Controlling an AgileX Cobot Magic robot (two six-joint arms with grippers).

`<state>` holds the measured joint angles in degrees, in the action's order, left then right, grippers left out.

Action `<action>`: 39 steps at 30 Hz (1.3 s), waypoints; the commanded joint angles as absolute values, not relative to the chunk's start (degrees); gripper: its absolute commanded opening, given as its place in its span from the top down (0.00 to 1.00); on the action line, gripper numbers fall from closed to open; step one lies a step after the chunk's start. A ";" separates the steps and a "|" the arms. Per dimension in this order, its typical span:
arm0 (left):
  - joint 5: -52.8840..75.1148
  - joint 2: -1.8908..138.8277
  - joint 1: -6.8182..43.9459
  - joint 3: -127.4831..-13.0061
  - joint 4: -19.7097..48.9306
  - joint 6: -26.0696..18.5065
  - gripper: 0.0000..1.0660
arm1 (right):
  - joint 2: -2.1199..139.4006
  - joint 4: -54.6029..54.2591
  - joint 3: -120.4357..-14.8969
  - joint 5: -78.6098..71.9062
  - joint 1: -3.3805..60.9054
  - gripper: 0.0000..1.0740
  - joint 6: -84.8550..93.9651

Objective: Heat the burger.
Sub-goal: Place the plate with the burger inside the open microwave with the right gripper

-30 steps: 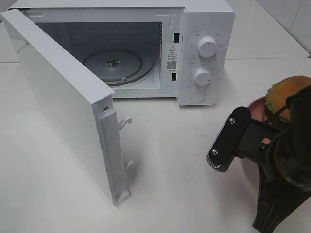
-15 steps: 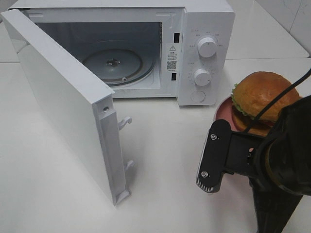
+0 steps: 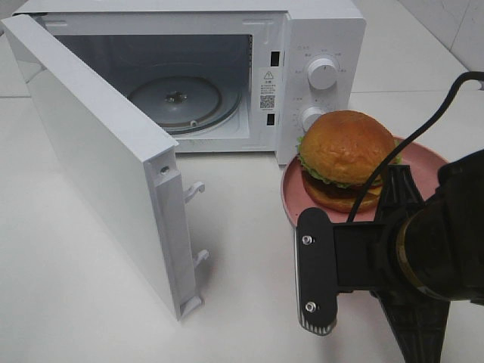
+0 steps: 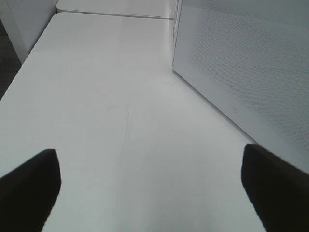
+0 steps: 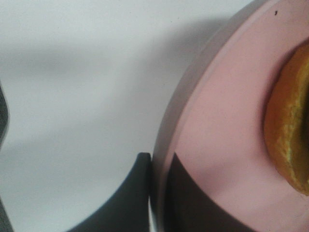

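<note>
White microwave (image 3: 333, 30) stands with its door (image 3: 91, 159) swung wide and glass turntable (image 3: 151, 98) bare. Beside that door my left gripper (image 4: 152, 193) hangs spread, holding nothing. In front of the microwave's dials (image 3: 323, 73) the burger (image 3: 344, 155) sits bun-up on the pink plate (image 3: 291, 200), whose rim my right gripper (image 5: 157, 193) pinches. Round, it has no long axis; the cavity (image 3: 136, 57) lies to its left and behind, a right-arm job, I judge.
</note>
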<state>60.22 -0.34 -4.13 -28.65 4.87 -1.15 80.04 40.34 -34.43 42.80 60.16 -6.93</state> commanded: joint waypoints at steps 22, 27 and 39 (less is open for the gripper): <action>59.36 -1.49 -3.84 -28.53 5.27 -1.32 0.13 | 79.41 41.48 -34.43 23.78 53.40 1.00 18.62; 59.36 -1.49 -3.84 -28.53 5.27 -1.32 0.13 | 79.41 38.67 -34.43 19.25 48.47 1.00 27.10; 59.36 -1.49 -3.84 -28.53 5.27 -1.32 0.13 | 79.41 23.78 -35.41 16.33 41.65 1.00 53.34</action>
